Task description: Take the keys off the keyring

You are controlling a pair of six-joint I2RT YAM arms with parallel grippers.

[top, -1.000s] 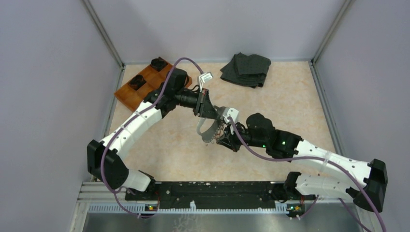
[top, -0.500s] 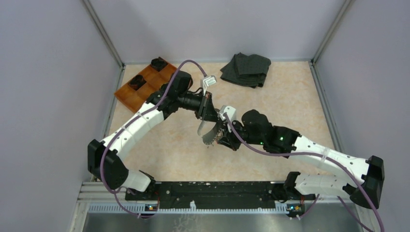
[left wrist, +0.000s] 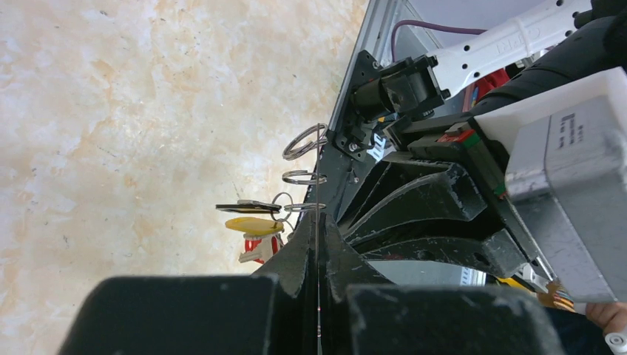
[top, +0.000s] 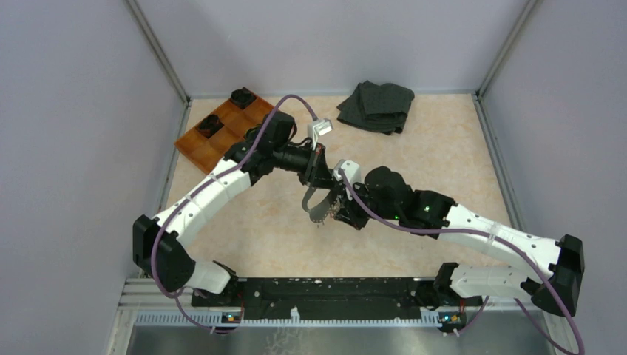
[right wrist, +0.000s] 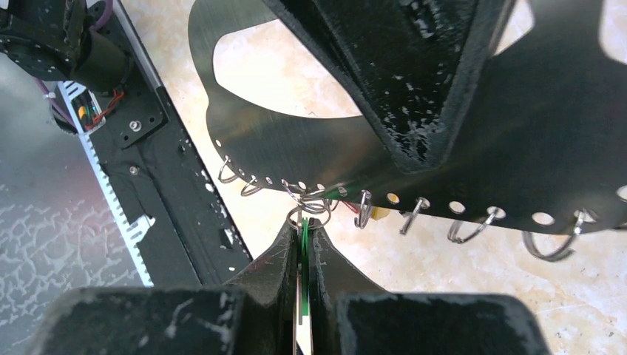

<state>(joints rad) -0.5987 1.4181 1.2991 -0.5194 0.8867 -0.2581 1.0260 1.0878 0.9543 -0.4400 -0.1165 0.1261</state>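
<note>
Black rounds in orange tray; keyring in left jaws, key in right jaws

My view: a small walled cell with a pale stone-look tabletop

I see plain lilac-grey panels, the back wall, left wall and right wall, joined by slanting metal corner posts. The tabletop is beige and marbled under soft, even light. A black rail lines its near edge, with a brushed metal sheet below.
</note>
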